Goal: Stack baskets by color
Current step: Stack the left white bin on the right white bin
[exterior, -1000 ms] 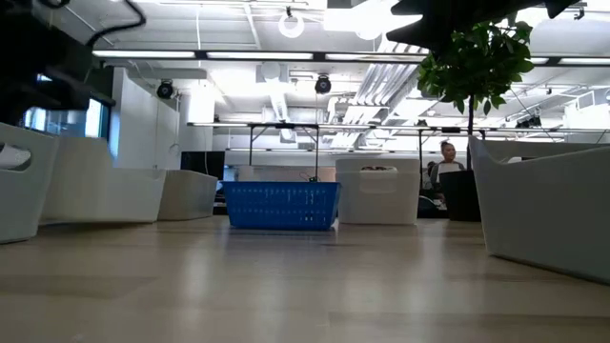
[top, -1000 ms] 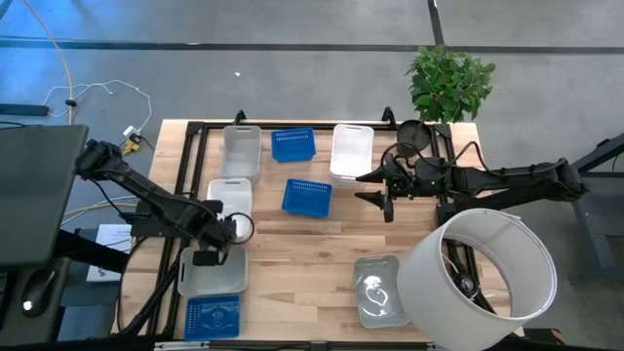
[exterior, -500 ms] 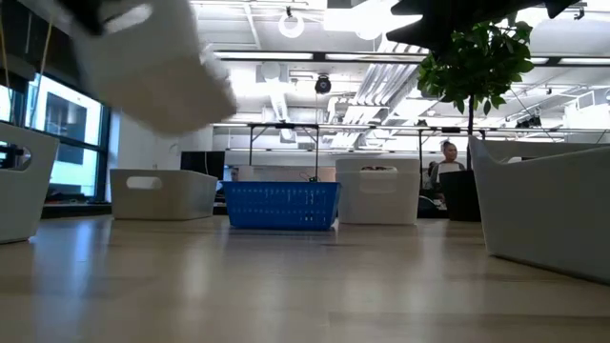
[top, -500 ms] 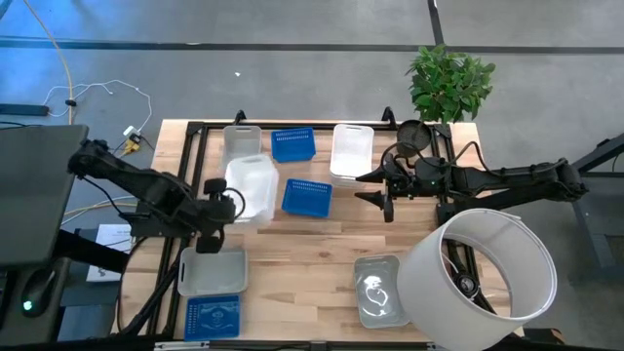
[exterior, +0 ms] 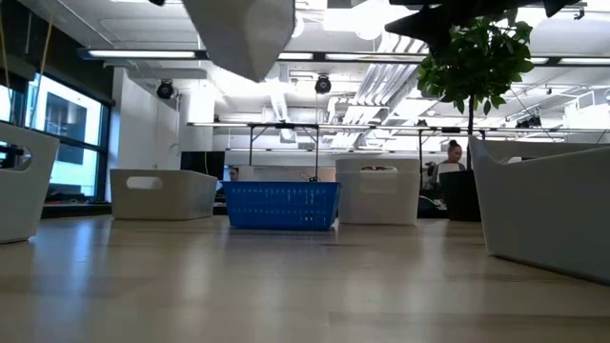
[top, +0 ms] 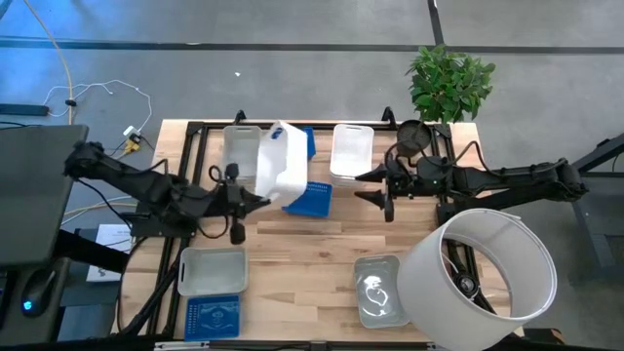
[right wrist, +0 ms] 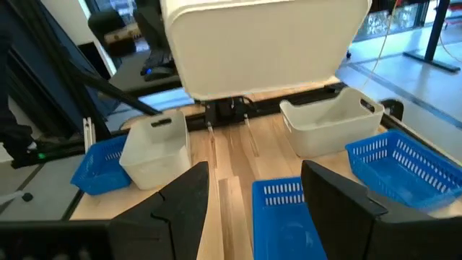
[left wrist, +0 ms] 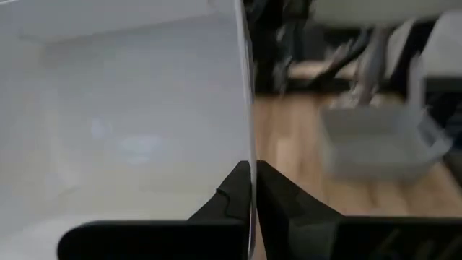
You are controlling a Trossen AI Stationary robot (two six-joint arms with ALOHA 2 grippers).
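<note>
My left gripper (top: 255, 198) is shut on a white basket (top: 281, 161) and holds it up over the table's far middle; the basket (right wrist: 263, 43) also fills the top of the right wrist view and shows in the low view (exterior: 243, 33). On the table stand other white baskets (top: 241, 146) (top: 352, 149) (top: 212, 270), blue perforated baskets (top: 312, 200) (top: 213, 317) and a translucent grey basket (top: 380, 290). My right gripper (top: 375, 191) waits open, right of centre, with nothing between its fingers. My left gripper pinches one thin side wall of the white basket at its rim (left wrist: 246, 144), with one finger (left wrist: 289, 209) outside the basket and the other inside. The fingers come nearly level from the table's left. The basket is lifted clear and tipped on its side, bottom toward the right arm.
A large white cylinder (top: 483, 278) lies at the near right corner. A potted plant (top: 448, 83) stands at the far right corner. Bare wood (top: 312, 253) shows in the table's near middle. A person sits far off in the room (exterior: 448, 157).
My left gripper has risen and gone toward the table's far right, turning from pointing down to nearly level. The white basket came up off the table's left middle with it, now lifted clear and tipped onto its side.
</note>
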